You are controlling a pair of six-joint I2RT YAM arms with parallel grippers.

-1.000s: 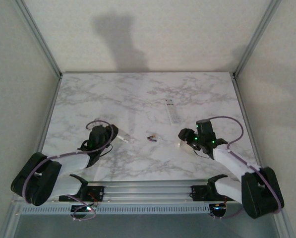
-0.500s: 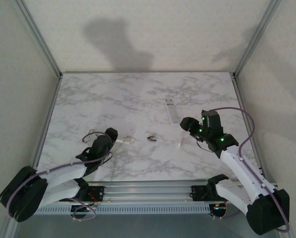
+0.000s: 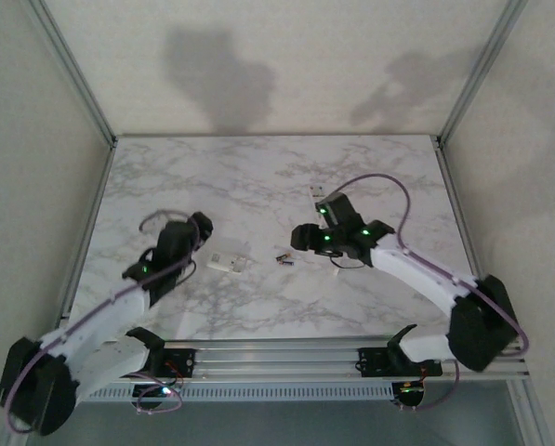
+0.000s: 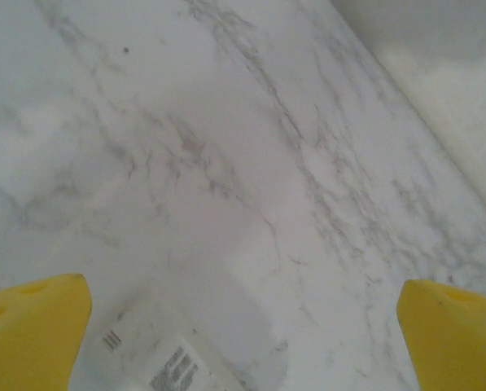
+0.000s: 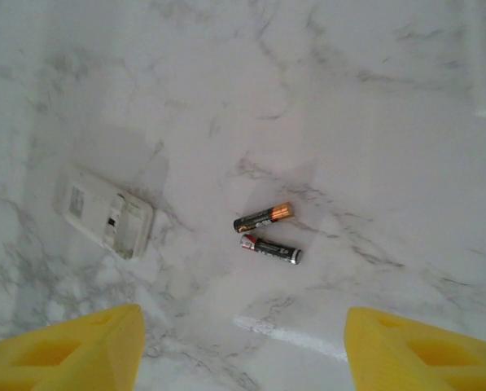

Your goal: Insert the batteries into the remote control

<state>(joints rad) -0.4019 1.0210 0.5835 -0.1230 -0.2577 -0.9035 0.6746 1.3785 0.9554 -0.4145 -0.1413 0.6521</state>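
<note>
the step in hand, as i read it, is lifting one cell off the bench [image 3: 258, 177]. the two batteries [image 5: 263, 218] lie side by side, almost touching, to the right of the small remote control [image 5: 104, 213], which lies back-up with its compartment looking open. the right jaws hang above them, released — yellow fingers [image 5: 72, 350] well apart, nothing between them and touching nothing. to do it well, go for the upper cell with the copper end. turn the wrist so the fingers close across its short width, then come straight down so the neighbour isn't nudged, since both are round and will likely roll. the left jaws are spread wide and empty too, fingers [image 4: 31, 326] hovering well above the remote's labelled face — well placed to steady it when a cell goes in. a second, longer remote [image 3: 316, 192] lies further back, beside the right arm.
</note>
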